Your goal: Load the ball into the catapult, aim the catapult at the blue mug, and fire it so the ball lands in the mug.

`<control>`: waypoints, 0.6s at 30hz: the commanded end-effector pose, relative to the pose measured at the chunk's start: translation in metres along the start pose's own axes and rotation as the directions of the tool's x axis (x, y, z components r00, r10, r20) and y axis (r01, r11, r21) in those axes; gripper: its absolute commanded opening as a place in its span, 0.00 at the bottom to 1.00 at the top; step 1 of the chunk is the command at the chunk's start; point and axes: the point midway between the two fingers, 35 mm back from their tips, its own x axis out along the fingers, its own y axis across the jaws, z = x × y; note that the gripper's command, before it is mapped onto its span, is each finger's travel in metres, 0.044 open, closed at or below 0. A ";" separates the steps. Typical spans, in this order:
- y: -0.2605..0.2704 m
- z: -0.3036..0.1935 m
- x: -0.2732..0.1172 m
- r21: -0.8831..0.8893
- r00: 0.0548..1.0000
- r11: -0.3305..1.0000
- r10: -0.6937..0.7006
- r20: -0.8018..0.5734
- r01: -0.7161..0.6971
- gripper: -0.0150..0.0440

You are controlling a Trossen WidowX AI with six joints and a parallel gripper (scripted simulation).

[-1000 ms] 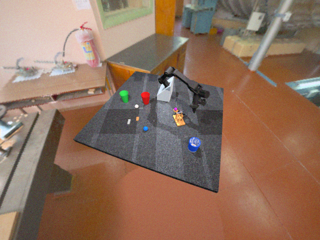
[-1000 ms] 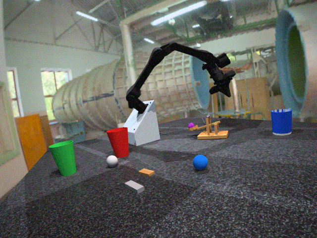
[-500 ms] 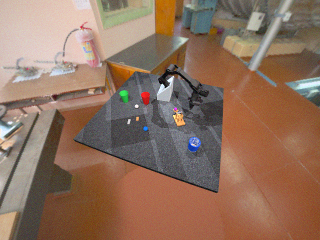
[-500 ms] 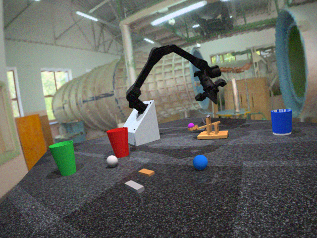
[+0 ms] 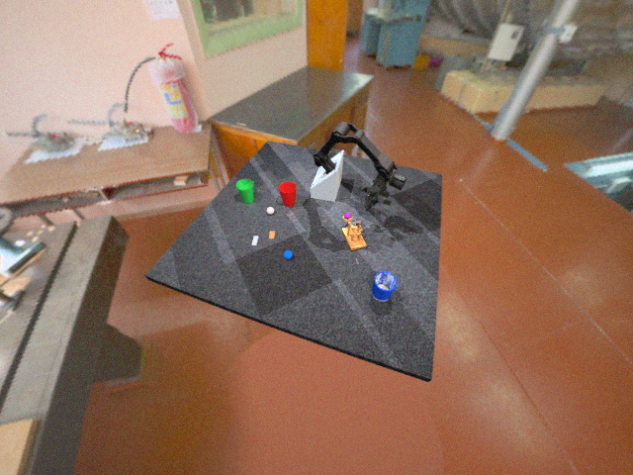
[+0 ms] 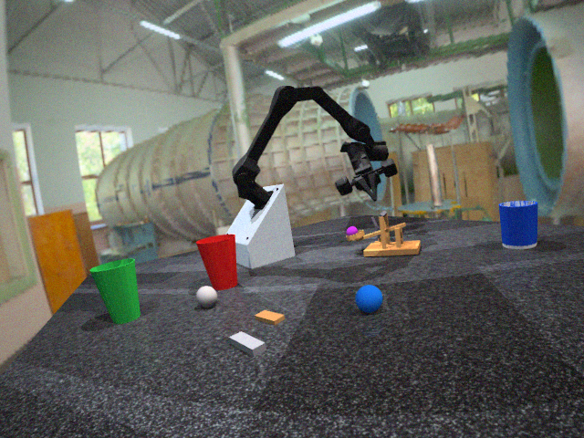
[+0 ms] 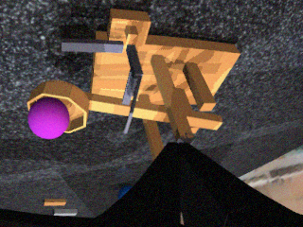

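Note:
The orange-brown catapult (image 5: 356, 243) (image 6: 391, 251) (image 7: 218, 57) stands on the dark table, its arm tilted down at the cup end. The purple ball (image 5: 347, 216) (image 6: 351, 230) (image 7: 48, 118) sits in the arm's cup. A grey bar (image 7: 92, 46) shows beside the arm in the wrist view. The blue mug (image 5: 382, 292) (image 6: 518, 226) stands upright beyond the end opposite the cup; it is outside the wrist view. My gripper (image 6: 374, 196) (image 7: 176, 151) is shut and empty, pointing down above the catapult, touching nothing that I can see.
A blue ball (image 5: 288, 254) (image 6: 369, 298), a white ball (image 5: 270, 210) (image 6: 206, 297), an orange block (image 5: 272, 235) (image 6: 269, 317) and a white block (image 5: 254, 239) (image 6: 246, 342) lie on the table. A red cup (image 5: 288, 195) (image 6: 219, 261) and a green cup (image 5: 246, 191) (image 6: 118, 292) stand upright.

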 end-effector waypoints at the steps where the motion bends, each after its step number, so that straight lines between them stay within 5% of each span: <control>1: 0.017 -0.003 0.000 -0.120 0.999 0.993 -0.003 -0.050 -0.003 0.25; 9: 0.051 -0.012 0.001 -0.360 0.989 0.932 -0.020 -0.149 -0.036 0.25; 18: 0.054 -0.011 0.004 -0.380 0.987 0.924 -0.022 -0.157 -0.040 0.25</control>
